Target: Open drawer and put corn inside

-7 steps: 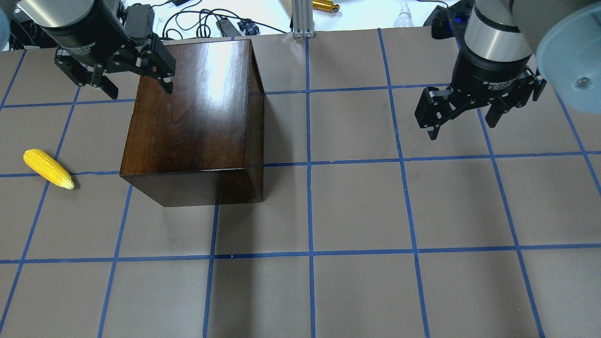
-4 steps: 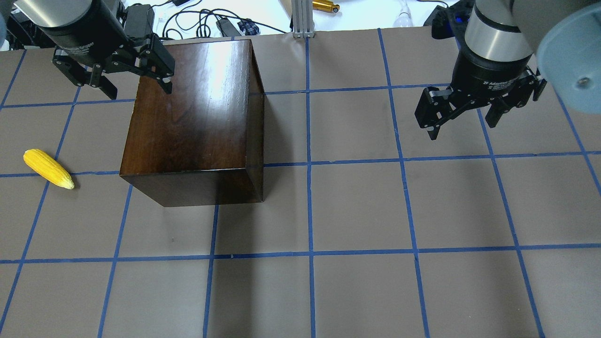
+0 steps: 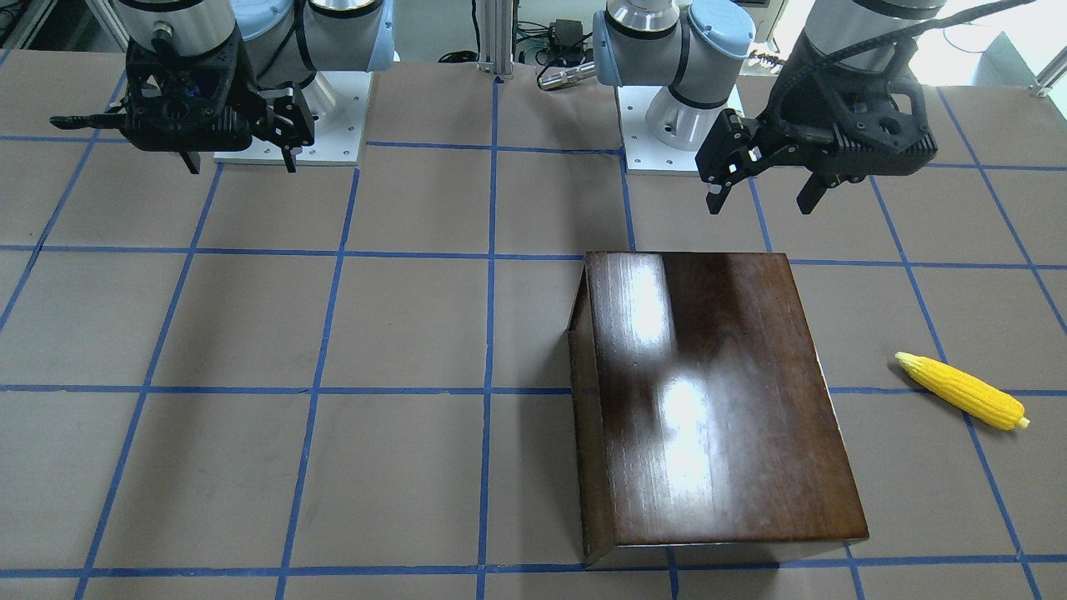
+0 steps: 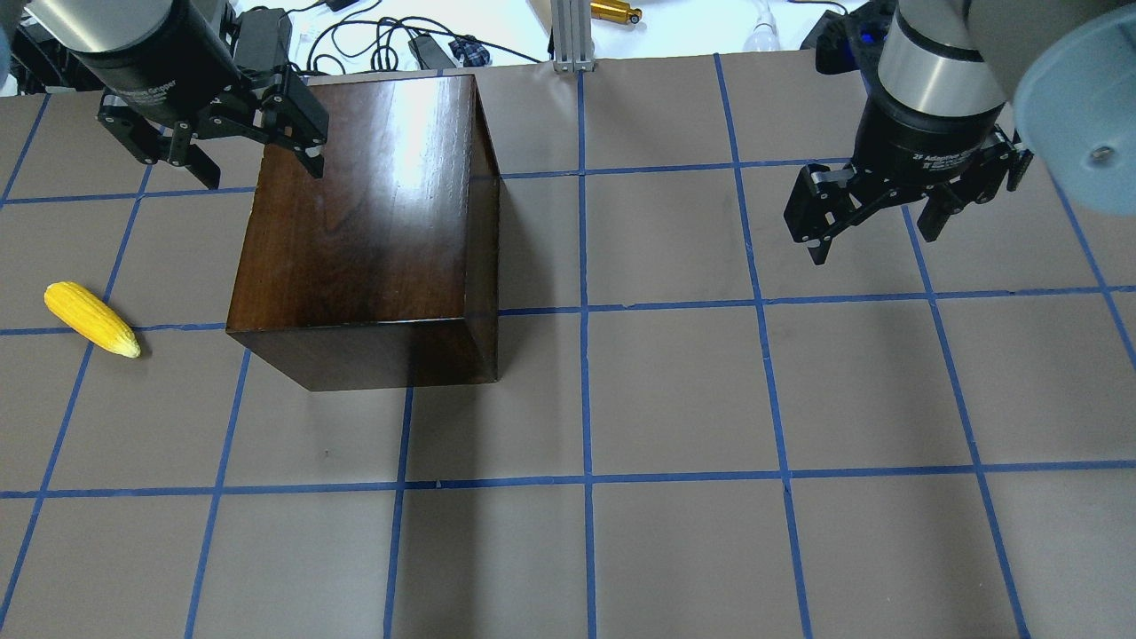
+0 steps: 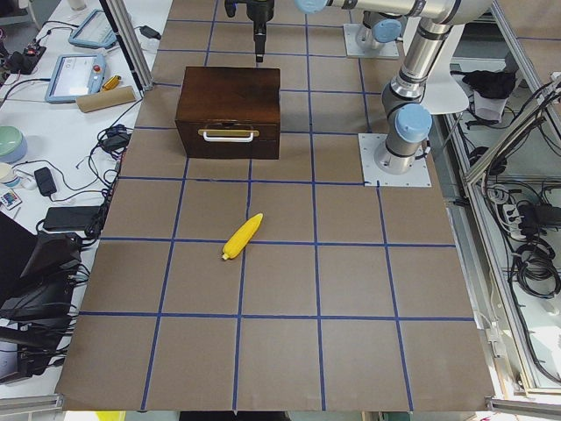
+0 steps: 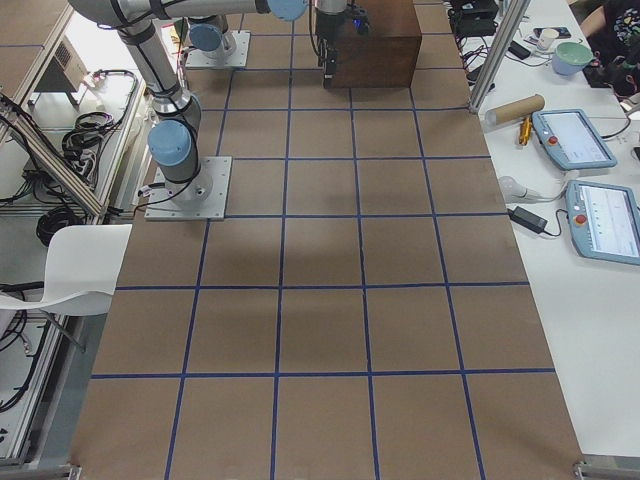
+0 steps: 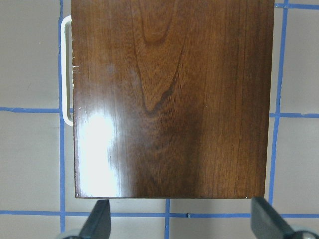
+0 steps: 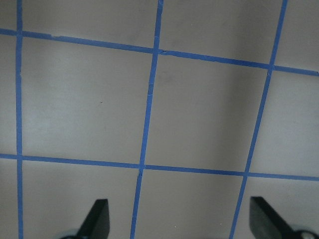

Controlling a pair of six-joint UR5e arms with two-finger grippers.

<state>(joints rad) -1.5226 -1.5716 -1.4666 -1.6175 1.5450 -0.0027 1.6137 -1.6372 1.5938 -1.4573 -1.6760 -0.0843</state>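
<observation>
The dark brown wooden box (image 4: 355, 222) stands on the table. Its drawer is shut; the dark front panel (image 5: 228, 140) with a pale pull (image 7: 65, 69) faces the table's end on my left. The yellow corn (image 4: 91, 319) lies on the table on that same side, apart from the box; it also shows in the front-facing view (image 3: 960, 390). My left gripper (image 4: 263, 173) is open and empty, hovering above the box's edge nearest my base, and the box top (image 7: 169, 99) fills its wrist view. My right gripper (image 4: 871, 241) is open and empty over bare table.
The table (image 4: 674, 399) is covered in brown paper with a blue tape grid. Cables and a metal post (image 4: 568, 35) lie beyond its edge by my bases. Tablets and a cardboard tube (image 6: 515, 105) sit on a side bench.
My left gripper has stayed in place, still open. The right gripper, box and corn have not moved.
</observation>
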